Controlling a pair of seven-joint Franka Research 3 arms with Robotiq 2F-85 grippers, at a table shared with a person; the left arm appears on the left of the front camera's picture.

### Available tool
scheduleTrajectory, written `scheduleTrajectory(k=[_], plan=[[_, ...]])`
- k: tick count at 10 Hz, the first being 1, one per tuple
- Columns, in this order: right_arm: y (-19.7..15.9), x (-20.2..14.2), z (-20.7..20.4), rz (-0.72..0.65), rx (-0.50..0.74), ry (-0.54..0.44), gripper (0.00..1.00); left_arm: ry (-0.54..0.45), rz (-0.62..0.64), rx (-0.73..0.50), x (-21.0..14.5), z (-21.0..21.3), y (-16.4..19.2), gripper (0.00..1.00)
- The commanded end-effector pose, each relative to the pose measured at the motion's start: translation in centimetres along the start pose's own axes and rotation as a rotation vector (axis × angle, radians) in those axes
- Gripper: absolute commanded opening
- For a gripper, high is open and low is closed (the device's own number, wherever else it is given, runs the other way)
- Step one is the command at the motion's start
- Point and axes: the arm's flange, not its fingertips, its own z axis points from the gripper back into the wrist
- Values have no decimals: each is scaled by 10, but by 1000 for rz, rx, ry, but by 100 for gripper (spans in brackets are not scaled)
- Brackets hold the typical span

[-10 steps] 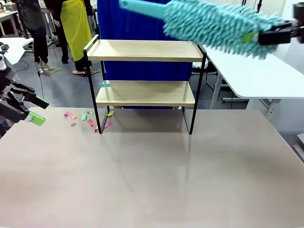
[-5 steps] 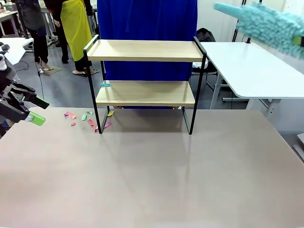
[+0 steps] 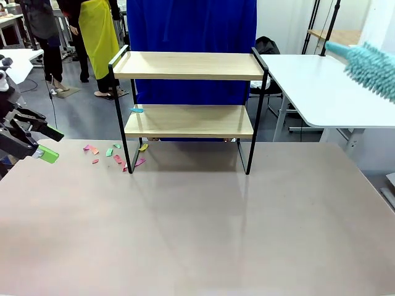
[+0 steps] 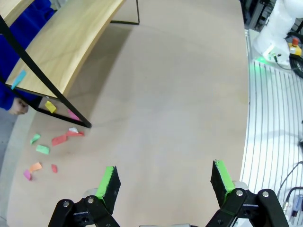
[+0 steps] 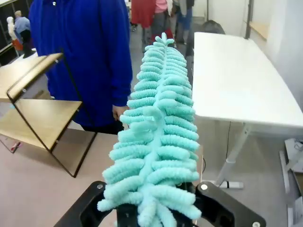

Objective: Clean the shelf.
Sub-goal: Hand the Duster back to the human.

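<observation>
The shelf (image 3: 188,92) stands at the far middle of the table, two light wooden boards in a black frame, both boards bare but for a blue paper scrap (image 3: 136,110) at the lower board's left edge. My right gripper (image 5: 151,208) is shut on the fluffy head of a teal duster (image 5: 156,137), which juts in high at the right edge of the front view (image 3: 370,68), well away from the shelf. At the table's left edge my left gripper (image 3: 50,143) stays open with nothing in it (image 4: 165,179), the shelf's lower board (image 4: 66,42) ahead of it.
Several coloured paper scraps (image 3: 114,154) lie on the table by the shelf's front left leg (image 4: 47,146). A person in blue (image 5: 90,56) stands behind the shelf. A white table (image 3: 327,92) is at the right. The near tabletop (image 3: 197,228) is bare.
The duster has swung from over the shelf's top board to the right and now sits at the right edge of the front view. My left gripper has not moved.
</observation>
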Motion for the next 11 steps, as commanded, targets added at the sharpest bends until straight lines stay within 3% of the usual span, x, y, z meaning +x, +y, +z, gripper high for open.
scheduleTrajectory(k=[1,6,7,11], plan=[[10,-37,-6,-28,1,20,17,-29,-6,-8,1,-1,1,100],[16,-77,-15,-6,74,-2,17,-29,-6,-8,1,-1,1,100],[-4,-41,-38,-43,48,65,17,-29,-6,-8,1,-1,1,100],[-4,-41,-38,-43,48,65,17,-29,-6,-8,1,-1,1,100]])
